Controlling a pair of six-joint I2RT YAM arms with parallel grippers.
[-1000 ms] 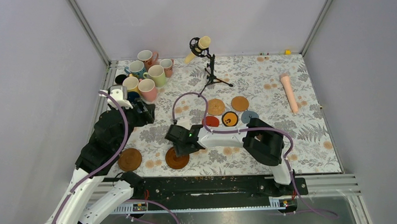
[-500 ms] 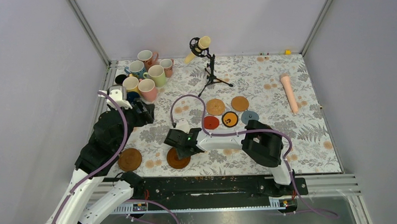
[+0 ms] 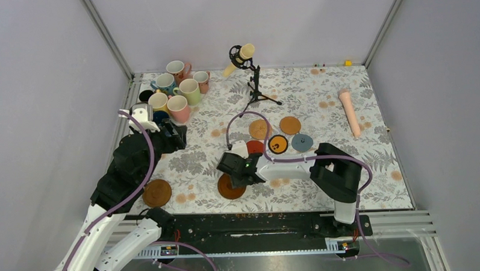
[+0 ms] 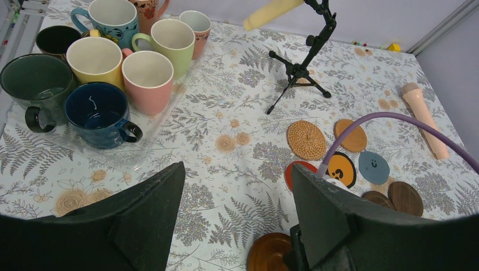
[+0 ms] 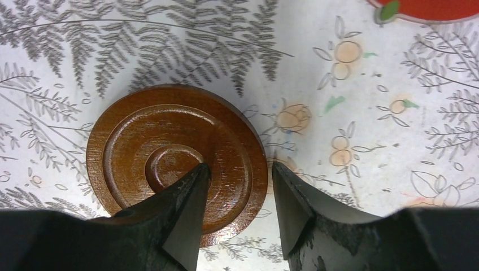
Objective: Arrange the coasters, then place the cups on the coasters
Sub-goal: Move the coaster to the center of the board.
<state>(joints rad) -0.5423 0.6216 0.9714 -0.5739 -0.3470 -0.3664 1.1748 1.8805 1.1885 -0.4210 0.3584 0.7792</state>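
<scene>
Working the coaster stage, nothing final. My right tool point(image 5: 237, 172) sits partway closed over the ringed brown coaster point(image 5: 147, 141), near centre on the surface point(image 3: 320, 90). One finger is on its top, the other just outside its right rim. No clamp that I can see.

The second brown coaster point(image 3: 157, 192) lies near left, well apart. The woven coaster point(image 3: 259, 129), tan coaster point(image 3: 289, 125), red coaster point(image 3: 255, 147), orange black-rimmed coaster point(image 3: 278, 144) and grey-blue coaster point(image 3: 301, 142) bunch loosely mid-surface, with two dark coasters point(image 4: 405, 197) just beside them. I wouldn't call that layout done.

My left tool point(image 4: 236, 180) is wide and empty, near the mugs point(image 4: 148, 79). All mugs huddle far left in a clear tray point(image 4: 130, 161), none on a coaster. Cup stage untouched.
</scene>
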